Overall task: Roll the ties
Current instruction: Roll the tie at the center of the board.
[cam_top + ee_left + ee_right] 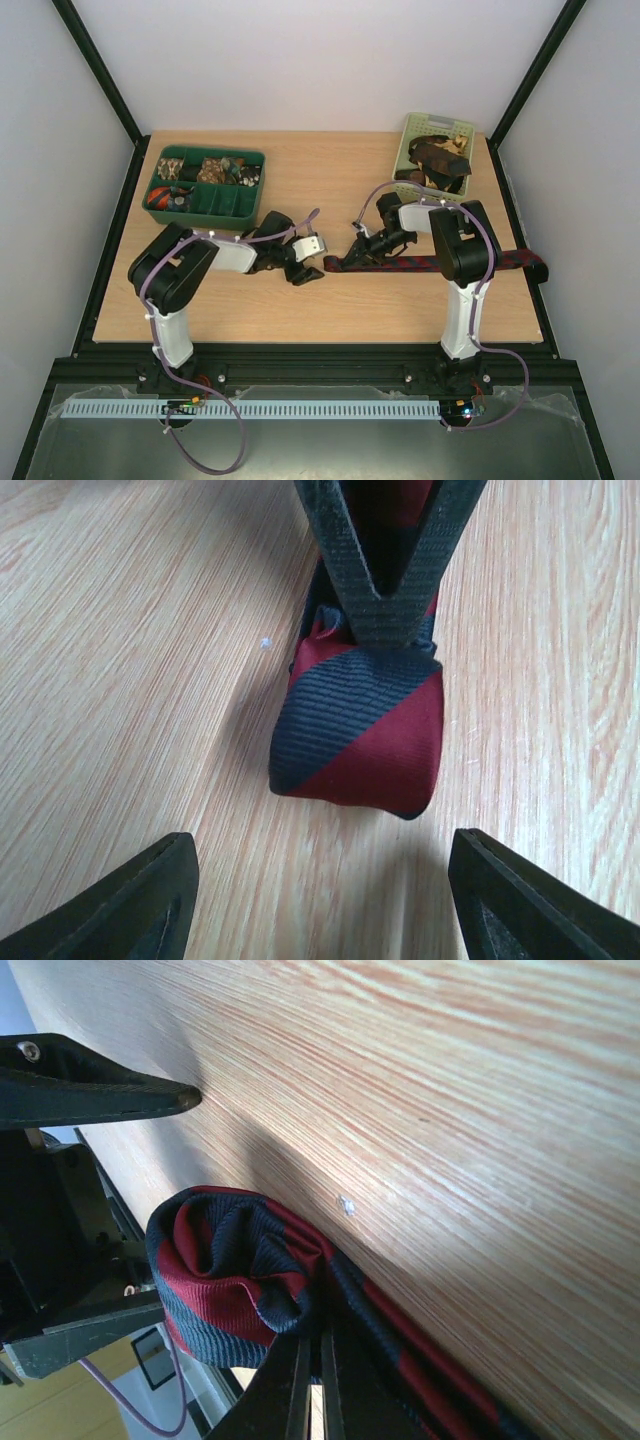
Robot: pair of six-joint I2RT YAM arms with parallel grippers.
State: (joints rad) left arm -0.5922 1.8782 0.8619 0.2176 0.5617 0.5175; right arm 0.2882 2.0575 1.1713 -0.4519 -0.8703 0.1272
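Pressed together, the right gripper (320, 1360) is seen pinching the rolled end of the striped tie (360, 720), which is laid across the table (300, 180) toward the right edge. The left gripper (322, 890) is held low just before the roll, jaws spread and touching nothing; the tie's middle is hidden beneath the right arm (455, 250).

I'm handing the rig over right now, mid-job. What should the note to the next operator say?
Left gripper: open, facing the striped tie, not touching it.
Right gripper: shut on the tie's rolled end.
Tie: only the tip is rolled; the rest lies flat on the table, stretching right.
Done: tray holds what look like rolled ties.
Left: finish this roll; more ties sit in the basket.
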